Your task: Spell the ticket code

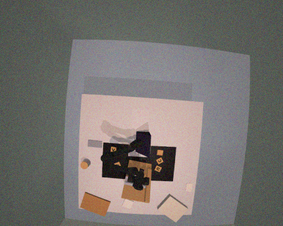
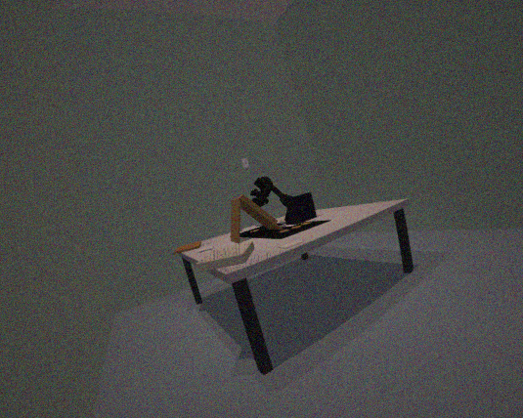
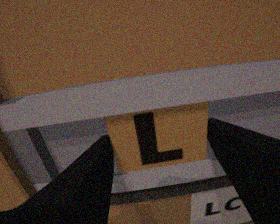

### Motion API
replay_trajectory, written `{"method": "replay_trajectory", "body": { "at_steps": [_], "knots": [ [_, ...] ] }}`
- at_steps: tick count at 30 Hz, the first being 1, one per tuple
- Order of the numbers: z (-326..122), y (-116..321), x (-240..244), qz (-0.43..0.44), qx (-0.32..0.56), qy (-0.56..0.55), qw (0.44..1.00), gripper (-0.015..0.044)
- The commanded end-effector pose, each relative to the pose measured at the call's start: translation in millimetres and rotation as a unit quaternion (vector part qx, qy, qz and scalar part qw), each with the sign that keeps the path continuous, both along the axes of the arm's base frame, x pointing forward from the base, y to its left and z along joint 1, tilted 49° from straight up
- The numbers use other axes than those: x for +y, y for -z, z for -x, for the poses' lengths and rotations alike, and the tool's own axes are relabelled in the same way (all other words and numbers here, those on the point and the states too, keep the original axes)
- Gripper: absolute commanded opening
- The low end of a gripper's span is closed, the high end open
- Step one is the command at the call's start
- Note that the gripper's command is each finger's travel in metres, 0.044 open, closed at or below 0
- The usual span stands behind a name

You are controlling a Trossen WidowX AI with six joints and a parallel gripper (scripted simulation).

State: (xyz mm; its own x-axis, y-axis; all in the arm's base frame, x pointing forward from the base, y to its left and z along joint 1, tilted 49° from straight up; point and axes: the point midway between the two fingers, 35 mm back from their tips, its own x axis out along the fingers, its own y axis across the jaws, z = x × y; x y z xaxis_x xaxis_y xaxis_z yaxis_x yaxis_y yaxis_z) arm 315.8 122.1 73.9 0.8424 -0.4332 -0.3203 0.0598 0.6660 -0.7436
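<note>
My gripper is shut on the L tile, one finger on each side of it. The tile reads upright in the wrist view, between the upper and lower lips of the pale rail. The rail crosses the raised, sloping wooden board. The ticket shows "LC" below the rail; the rest is hidden by the right finger. A V tile and a partly hidden tile lie left of the board. A blank-looking tile and two lettered tiles lie right.
Loose tiles lie on the black mat. An orange-topped cylinder and a grey flat block stand left. A brown slab and a cream block overhang the near counter edge. Small white pieces lie near the board and right edge.
</note>
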Motion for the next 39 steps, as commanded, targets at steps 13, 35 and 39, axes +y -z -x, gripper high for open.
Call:
{"method": "replay_trajectory", "body": {
  "at_steps": [13,35,39],
  "knots": [
    [-1,6,6,-0.001,-0.003,0.002,1.000,0.0000],
    [-2,14,13,-0.001,-0.003,0.002,1.000,0.0000],
    [-2,16,15,-0.001,-0.003,0.002,1.000,0.0000]
  ]
}}
